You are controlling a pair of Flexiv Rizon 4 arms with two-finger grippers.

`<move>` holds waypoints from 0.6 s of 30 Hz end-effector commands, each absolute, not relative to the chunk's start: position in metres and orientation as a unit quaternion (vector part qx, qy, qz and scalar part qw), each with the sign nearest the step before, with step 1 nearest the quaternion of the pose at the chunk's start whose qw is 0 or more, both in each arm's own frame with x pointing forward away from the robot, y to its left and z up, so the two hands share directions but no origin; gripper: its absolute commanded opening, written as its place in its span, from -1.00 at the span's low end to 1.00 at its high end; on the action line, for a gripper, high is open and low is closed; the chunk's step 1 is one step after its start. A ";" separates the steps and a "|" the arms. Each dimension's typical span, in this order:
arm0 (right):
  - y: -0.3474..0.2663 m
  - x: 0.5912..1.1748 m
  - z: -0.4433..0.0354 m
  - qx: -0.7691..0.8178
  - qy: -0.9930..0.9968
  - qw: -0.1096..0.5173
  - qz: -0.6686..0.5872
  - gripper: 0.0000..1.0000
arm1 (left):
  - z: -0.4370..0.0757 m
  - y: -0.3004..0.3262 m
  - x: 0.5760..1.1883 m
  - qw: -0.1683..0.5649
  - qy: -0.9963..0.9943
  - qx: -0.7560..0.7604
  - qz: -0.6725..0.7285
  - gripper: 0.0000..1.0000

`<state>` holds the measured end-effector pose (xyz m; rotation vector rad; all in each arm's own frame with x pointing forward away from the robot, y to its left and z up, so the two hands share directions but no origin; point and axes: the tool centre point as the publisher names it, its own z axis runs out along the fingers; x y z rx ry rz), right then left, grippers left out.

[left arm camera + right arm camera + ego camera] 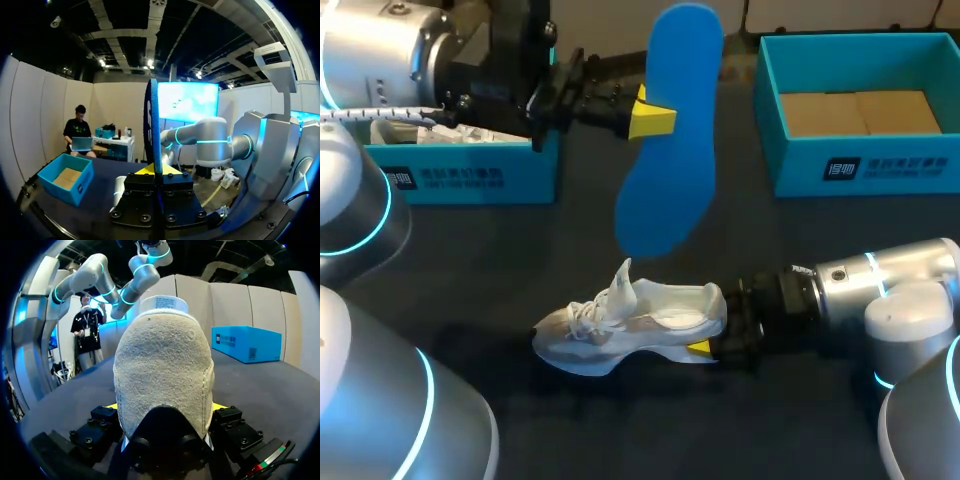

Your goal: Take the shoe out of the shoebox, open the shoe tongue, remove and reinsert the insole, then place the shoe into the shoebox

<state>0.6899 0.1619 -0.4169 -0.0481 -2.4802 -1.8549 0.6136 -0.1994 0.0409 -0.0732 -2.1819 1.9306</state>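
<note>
Your left fingers (pixel 652 120) pinch the blue insole (pixel 672 170) edge-on, aloft over the shoe (pixel 620 328), prob. staged for reinsertion. Your right fingers (pixel 700 348) clamp the heel, steadying the shoe upright on the counter (pixel 520 260), tongue raised. Shoebox (pixel 860 170) stands apart.

The insole (pixel 672 130) is seen as smooth, matt blue foam. The shoe (pixel 640 318) is made of white woven cloth, and its heel (pixel 162 370) is shown as rough and fuzzy. The shoebox (pixel 800 165) is formed of matt teal card, the table (pixel 500 270) is surfaced in dull dark material, and the right arm (pixel 890 272) is cased in glossy silver metal
</note>
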 end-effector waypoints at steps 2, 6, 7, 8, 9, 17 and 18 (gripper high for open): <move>0.163 0.689 -0.418 -0.016 -0.801 0.022 -0.598 -1.00 | 0.045 -0.199 0.613 0.115 -0.740 -0.024 0.662 -1.00; 0.163 0.689 -0.418 -0.016 -0.801 0.022 -0.598 -1.00 | 0.051 -0.193 0.605 0.103 -0.749 -0.023 0.654 -1.00; 0.163 0.689 -0.418 -0.016 -0.801 0.022 -0.598 -1.00 | 0.055 -0.191 0.605 0.105 -0.746 -0.012 0.658 -1.00; 0.163 0.689 -0.418 -0.016 -0.801 0.022 -0.598 -1.00 | 0.059 -0.188 0.605 0.104 -0.745 -0.009 0.659 -1.00; 0.163 0.689 -0.418 -0.016 -0.801 0.022 -0.598 -1.00 | 0.063 -0.186 0.603 0.104 -0.742 -0.007 0.662 -1.00; 0.163 0.689 -0.418 -0.016 -0.801 0.022 -0.598 -1.00 | 0.077 -0.175 0.593 0.116 -0.737 0.005 0.666 -1.00; 0.163 0.689 -0.418 -0.016 -0.801 0.022 -0.598 -1.00 | 0.077 -0.175 0.593 0.118 -0.737 0.007 0.666 -1.00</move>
